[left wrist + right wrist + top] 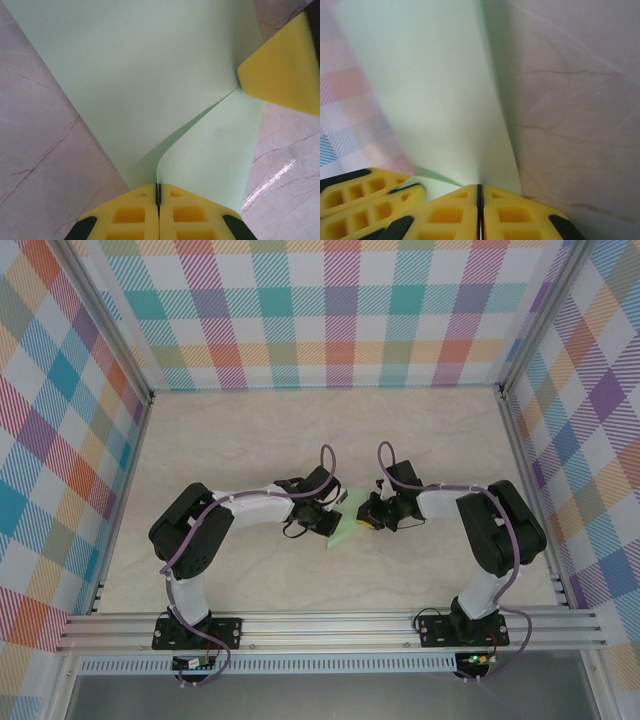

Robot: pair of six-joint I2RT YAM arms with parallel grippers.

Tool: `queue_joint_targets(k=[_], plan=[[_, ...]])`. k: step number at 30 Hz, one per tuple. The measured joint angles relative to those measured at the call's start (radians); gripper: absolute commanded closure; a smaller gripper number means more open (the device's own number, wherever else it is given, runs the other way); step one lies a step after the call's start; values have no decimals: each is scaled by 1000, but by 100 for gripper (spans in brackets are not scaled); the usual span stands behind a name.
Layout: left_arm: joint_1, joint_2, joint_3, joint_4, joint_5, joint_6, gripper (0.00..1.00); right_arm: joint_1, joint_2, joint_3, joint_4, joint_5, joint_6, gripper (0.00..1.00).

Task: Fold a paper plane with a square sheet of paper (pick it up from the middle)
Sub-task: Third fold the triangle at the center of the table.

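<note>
Pincers meet over the middle of the counter (250, 430), with the sheet between them.

The left pincer (322, 520) reaches in from the left. In its wrist view its fingers (135, 215) are pressed together on a narrow point of the square sheet of paper (140, 75), which fans away from the grip into a broad pale-green face. A second layer curls out from that same grip, so the paper is already creased and doubled there.

From above, the sheet (345, 532) shows as a small green wedge between the two pincers, its long axis slanting from the lower left toward the upper right. It seems to lie on the counter.

The right pincer (375, 512) comes in from the right, also clamped shut on the paper, at its far edge. One of its yellow fingers (280, 70) sits where the upper layer meets the lower.

Both arms look equally near. The coming move probably turns on drawing the loose layer across the crease while the left grip opens and closes again; pulling apart along the long axis risks a tear.
</note>
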Motion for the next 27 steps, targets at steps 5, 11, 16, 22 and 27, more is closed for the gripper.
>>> queue_joint_targets(k=[5, 11, 16, 22, 27], plan=[[0, 0, 0, 0, 0, 0, 95, -2, 2, 3, 0, 3, -1, 91], [0, 0, 0, 0, 0, 0, 95, -2, -27, 5, -31, 27, -18, 89], [0, 0, 0, 0, 0, 0, 95, -2, -29, 20, -30, 18, -26, 90], [0, 0, 0, 0, -1, 0, 95, 10, -40, 14, -13, -11, -22, 88], [0, 0, 0, 0, -1, 0, 95, 42, -45, 14, 13, -45, -10, 89]])
